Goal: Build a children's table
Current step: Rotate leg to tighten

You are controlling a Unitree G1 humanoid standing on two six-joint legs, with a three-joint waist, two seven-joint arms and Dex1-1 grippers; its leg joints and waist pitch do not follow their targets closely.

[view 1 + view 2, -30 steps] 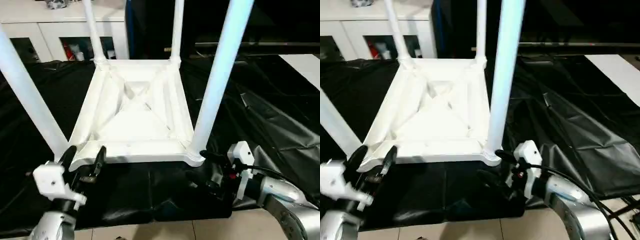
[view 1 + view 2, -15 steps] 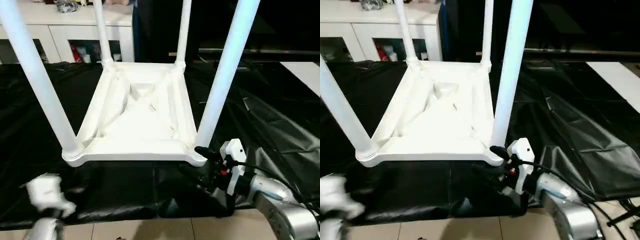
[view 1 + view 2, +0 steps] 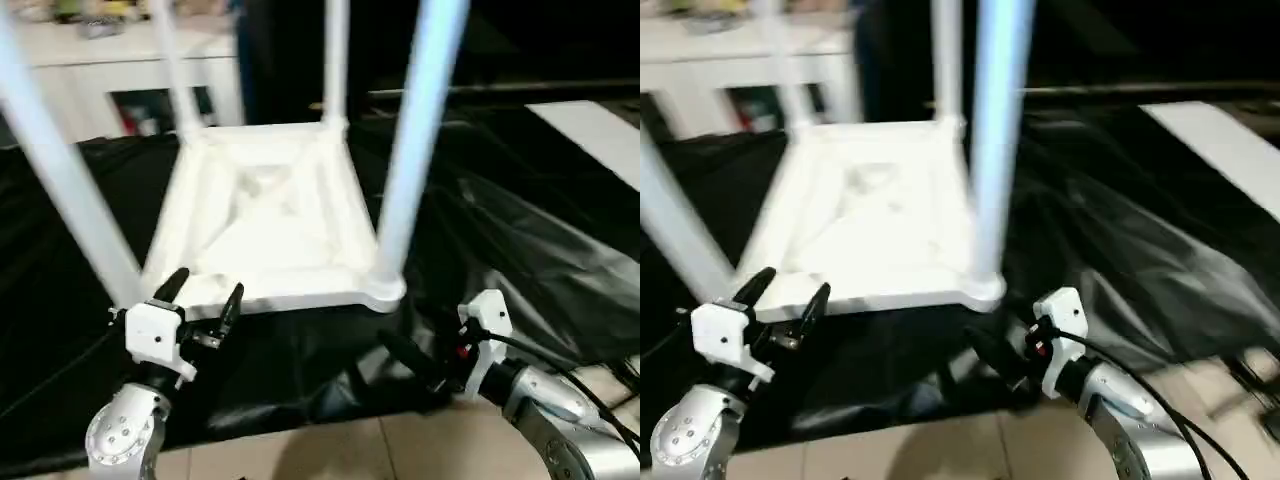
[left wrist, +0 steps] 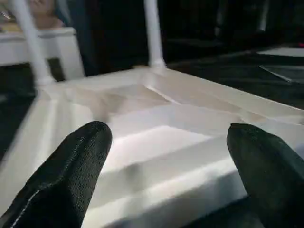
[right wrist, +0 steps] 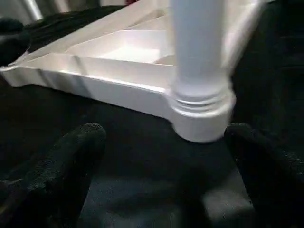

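- Left gripper [image 3: 203,293]: fingers spread wide, holding nothing, hovering at the near edge of the tabletop [image 3: 265,225], close to its near-left corner; fingertips point toward 12 o'clock, over the rim.
- In the left wrist view the two black fingers [image 4: 66,175] frame the ribbed underside, apart from it.
- Right gripper [image 3: 425,355]: fingers also wide apart and empty, low over the cloth [image 3: 520,250], at about 5 o'clock from the near-right corner socket [image 3: 383,290], pointing toward 10 o'clock at it, near but not touching.
- In the right wrist view the socket [image 5: 202,114] sits between the fingers, just beyond them.
- Tabletop: white plastic rectangle lying upside down on the black cloth, mid-scene, underside facing up. Its long axis runs 6 to 12 o'clock, away from the robot.
- Underside: raised rim all round, diagonal ribs crossing to a small central panel, rounded sockets at the corners.
- Legs: four white tubes stand in the sockets, pointing straight up out of the top of the head views. Near-right leg [image 3: 415,140] and near-left leg [image 3: 60,170] look thick; far-left leg [image 3: 170,70] and far-right leg [image 3: 335,60] look thin.
- Each leg flares where it meets its socket.
- Beyond, at 11 o'clock, a white cabinet [image 3: 120,75]; light floor tiles [image 3: 330,450] at 6 o'clock.
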